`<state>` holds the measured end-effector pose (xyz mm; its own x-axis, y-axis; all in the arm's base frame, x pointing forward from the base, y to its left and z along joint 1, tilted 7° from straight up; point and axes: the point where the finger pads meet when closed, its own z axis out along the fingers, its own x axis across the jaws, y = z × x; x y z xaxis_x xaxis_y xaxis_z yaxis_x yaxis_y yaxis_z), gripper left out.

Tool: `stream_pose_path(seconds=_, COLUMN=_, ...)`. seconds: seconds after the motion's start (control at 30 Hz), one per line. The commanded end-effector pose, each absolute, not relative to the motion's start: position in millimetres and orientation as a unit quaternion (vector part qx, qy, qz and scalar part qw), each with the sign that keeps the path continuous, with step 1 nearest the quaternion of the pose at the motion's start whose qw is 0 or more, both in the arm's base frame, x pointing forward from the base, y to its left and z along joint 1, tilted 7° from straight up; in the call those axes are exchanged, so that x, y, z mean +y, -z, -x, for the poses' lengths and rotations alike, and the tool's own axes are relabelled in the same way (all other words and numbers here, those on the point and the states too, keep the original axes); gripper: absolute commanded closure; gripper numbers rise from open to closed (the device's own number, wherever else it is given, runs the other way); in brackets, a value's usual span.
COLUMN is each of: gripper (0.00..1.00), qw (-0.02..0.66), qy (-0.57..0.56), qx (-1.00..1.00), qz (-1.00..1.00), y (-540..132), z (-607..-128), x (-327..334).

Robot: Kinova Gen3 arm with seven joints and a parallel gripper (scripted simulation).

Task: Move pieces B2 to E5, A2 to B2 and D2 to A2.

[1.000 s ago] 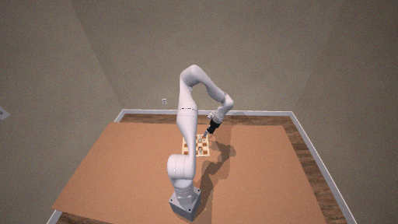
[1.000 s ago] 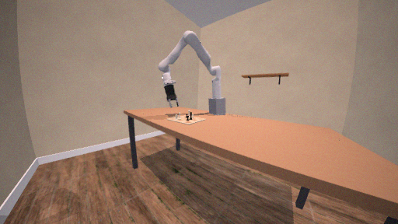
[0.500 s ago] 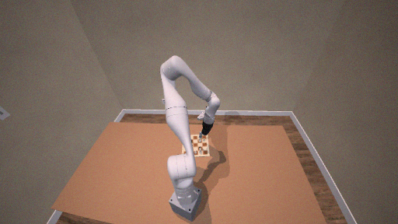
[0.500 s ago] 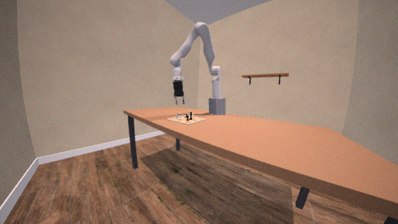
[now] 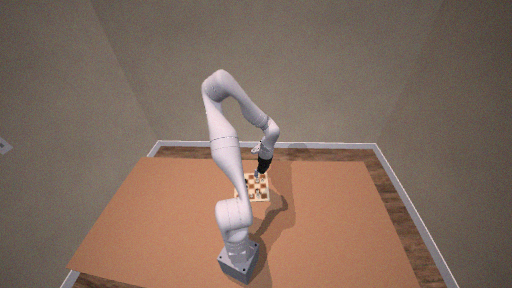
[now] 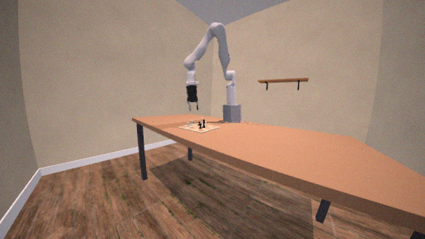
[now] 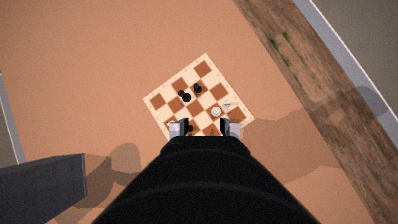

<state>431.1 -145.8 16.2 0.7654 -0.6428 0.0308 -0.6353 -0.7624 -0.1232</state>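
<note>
From my station I see the gripper [image 7: 204,128] hanging high above the chessboard [image 7: 161,114], pointed straight down, its two grey fingers spread wide with nothing between them. The board lies flat on the orange table [image 6: 290,145], near the edge that faces the wooden floor [image 7: 320,95], and it sits diagonally in the wrist view. Two black pieces [image 7: 186,96] stand close together toward the board's middle — one rounder, the other [image 7: 197,88] just beside it up and to the right. Two pale pieces [image 7: 216,111] stand side by side nearer the gripper, the second [image 7: 226,105] just to the right of the first. Another small dark piece [image 7: 189,128] shows right by the inner edge of one finger, partly hidden. The letters and digits on the board's edge are too small for me to read, so I cannot tell which piece stands on which square. In the exterior view the arm [image 6: 219,41] arches up from its grey pedestal [image 6: 237,118] and drops the wrist over the board's far side — well clear of the pieces. A wall shelf [image 6: 283,80] hangs beyond the table.
</note>
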Motion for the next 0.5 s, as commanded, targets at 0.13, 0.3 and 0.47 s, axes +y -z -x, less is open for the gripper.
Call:
stream_pose_path(seconds=0.13, gripper=0.00, qw=0.045, qy=0.040, qx=0.347, qz=0.936, y=-19.4, z=-427.1, x=-141.9)
stream_pose_path(seconds=0.3, gripper=0.00, qw=0.045, qy=0.040, qx=0.347, qz=0.936, y=-19.4, z=-427.1, x=-141.9)
stream_pose_path(seconds=0.47, gripper=0.00, qw=0.037, qy=0.042, qx=0.354, qz=0.934, y=-20.9, z=-421.9, x=-139.4)
